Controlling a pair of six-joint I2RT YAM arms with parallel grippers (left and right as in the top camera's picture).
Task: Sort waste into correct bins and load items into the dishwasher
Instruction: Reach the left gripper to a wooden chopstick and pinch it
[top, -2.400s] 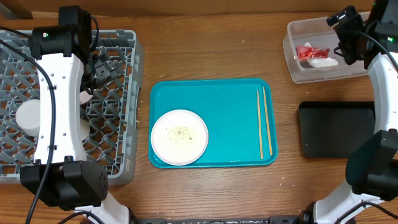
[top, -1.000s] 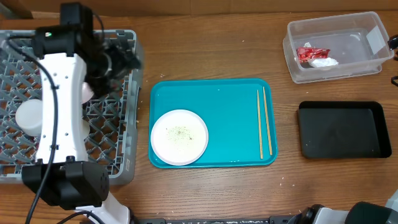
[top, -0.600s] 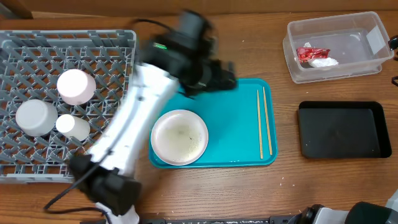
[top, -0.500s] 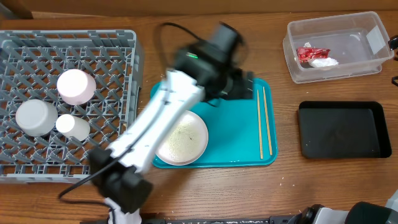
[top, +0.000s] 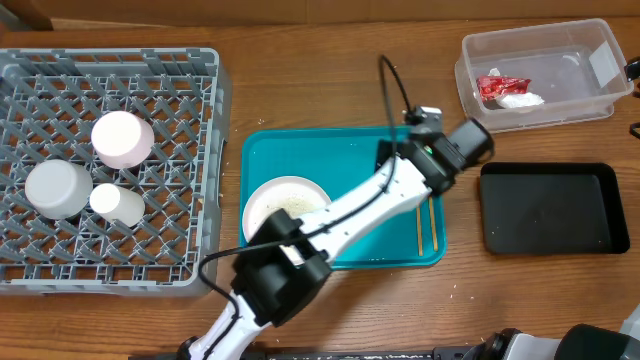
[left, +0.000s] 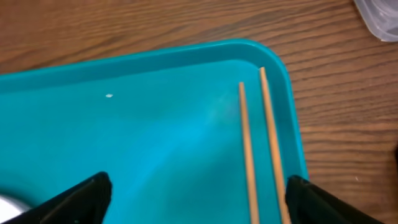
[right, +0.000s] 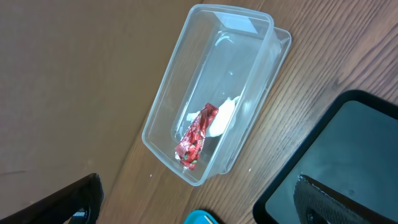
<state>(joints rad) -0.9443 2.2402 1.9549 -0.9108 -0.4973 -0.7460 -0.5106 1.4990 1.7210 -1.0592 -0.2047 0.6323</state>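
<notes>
Overhead, left arm (top: 372, 200) partly hides chopsticks (top: 420, 232).

You've got two chopsticks (left: 247, 149) side by side on teal tray (top: 340, 150), white plate (top: 270, 200) left of them; three pale dishes (top: 122, 138) in grey rack (top: 180, 270); red wrapper (top: 500, 86), tissue (top: 522, 100) inside clear tub (top: 590, 45); black tray (top: 545, 210) near it.
</notes>
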